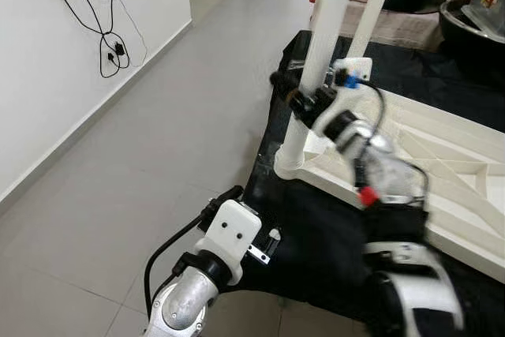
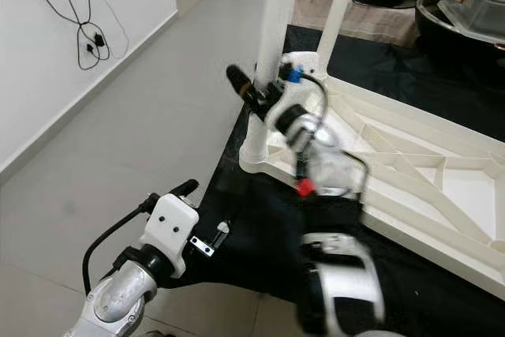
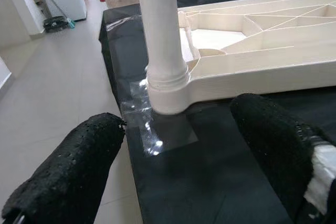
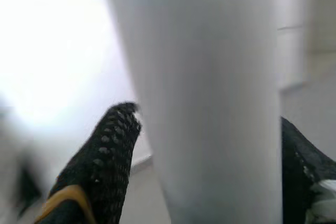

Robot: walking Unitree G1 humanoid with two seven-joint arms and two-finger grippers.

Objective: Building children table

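Nearest you, low on the left, your left hand [image 1: 237, 193] hovers empty over the edge of the black-covered counter [image 1: 316, 250], its two fingers [image 3: 73, 171] spread wide with nothing between them, aimed toward the foot of the near leg. Moving right, the near table leg [image 1: 319, 53] stands upright in the corner socket of the white tabletop [image 1: 442, 155], which lies flat and upside down on the black cover with its ribbed underside facing up. The leg's long axis runs vertical, pointing up out of frame; the tabletop's long side seems to run away to your right along the counter. A second leg [image 1: 375, 1] rises just behind the first. Your right hand [image 1: 304, 100] is wrapped around the near leg a little above the socket, one finger on each side; they look closed on it, though blur hides the exact contact. The socket corner sits right at the counter edge, above the tiled floor [image 1: 142, 163]. If you push or twist sideways, the tabletop could slide off, or the leg could tilt and jam in the socket. Press straight down along the leg's axis.
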